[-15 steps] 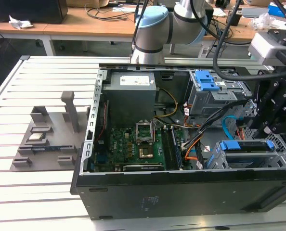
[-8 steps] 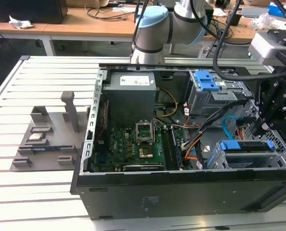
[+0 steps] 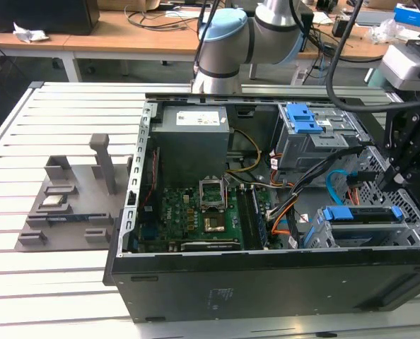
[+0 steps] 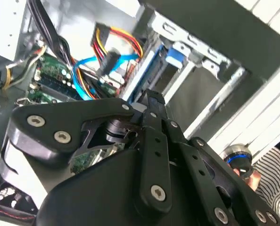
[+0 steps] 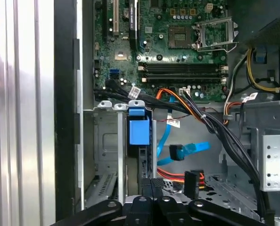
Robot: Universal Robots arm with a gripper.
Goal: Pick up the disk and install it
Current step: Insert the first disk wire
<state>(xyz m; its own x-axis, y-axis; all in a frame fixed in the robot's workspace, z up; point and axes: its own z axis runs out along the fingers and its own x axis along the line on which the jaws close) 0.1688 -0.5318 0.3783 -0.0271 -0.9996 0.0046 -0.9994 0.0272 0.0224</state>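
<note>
You have the disk (image 3: 358, 214) sitting in the drive cage (image 3: 408, 227) at the front corner of the open computer case (image 3: 266, 286), on the exterior view's right. Its blue caddy frame lies level with the cage's top edge. In the first wrist view the caddy's blue tab (image 5: 139, 131) sits between the cage rails, and the disk's thin edge runs from it toward the claw (image 5: 152, 185).

The claw's fingers are drawn together with nothing visible between them, and their tips are right at the disk's outer edge. You cannot tell from these views whether they are touching it. In the exterior view the claw (image 3: 389, 181) hangs just above the cage.

By my reading, the pick-up is done and the disk is in its bay. What can't be confirmed is whether it is pushed fully home. The loose blue data cable (image 5: 189, 150) and the orange-and-black power lead (image 5: 193, 181) beside it look unplugged, so the cabling appears undone.

As for writing, the power supply (image 3: 192, 138) carries a white label (image 3: 196, 119), and small white tags hang on the cables, but none of the print can be made out. The other blue latch piece (image 3: 303, 116) sits on the upper bay, well apart from the disk.
</note>
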